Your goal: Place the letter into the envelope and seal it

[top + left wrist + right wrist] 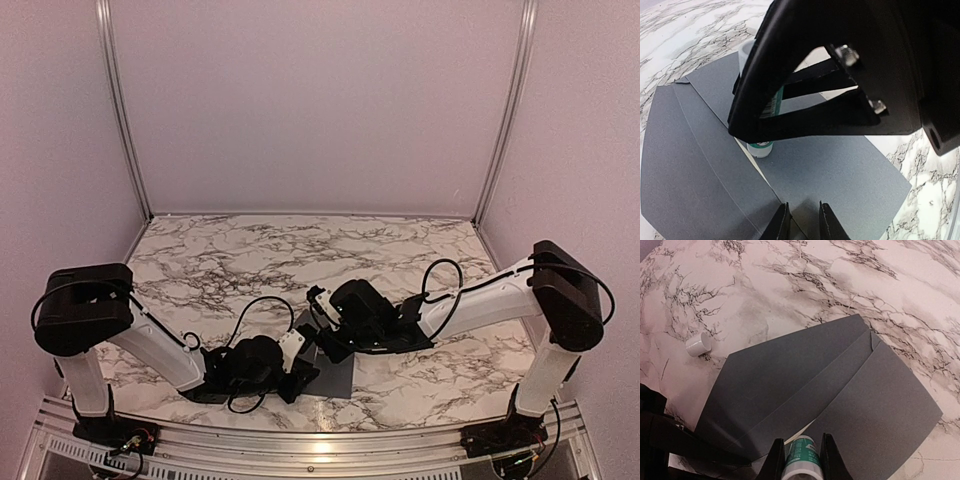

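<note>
First, locate the envelope (875,405): a flat, dark grey paper rectangle lying on the marble-patterned tabletop (790,285) at its near edge, between the two arms. Its flap (770,375) is folded open and lies flat, tapering away from the body, with a narrow creased strip between the two.

Note that the right jaws are clenched on a white-and-green tube (801,460), held end-down over the envelope at the crease. A small white cap (699,344) lies on the tabletop, apart from the flap.

The left jaws stand a narrow gap apart over one edge of the envelope body; they do not pinch the paper.

Treat the letter as unconfirmed: only a thin pale sliver (801,432) shows at the envelope's mouth, and you cannot tell whether it is the sheet. From above, both wrists cover most of the envelope. The right arm blocks the upper half of the left wrist view.
</note>
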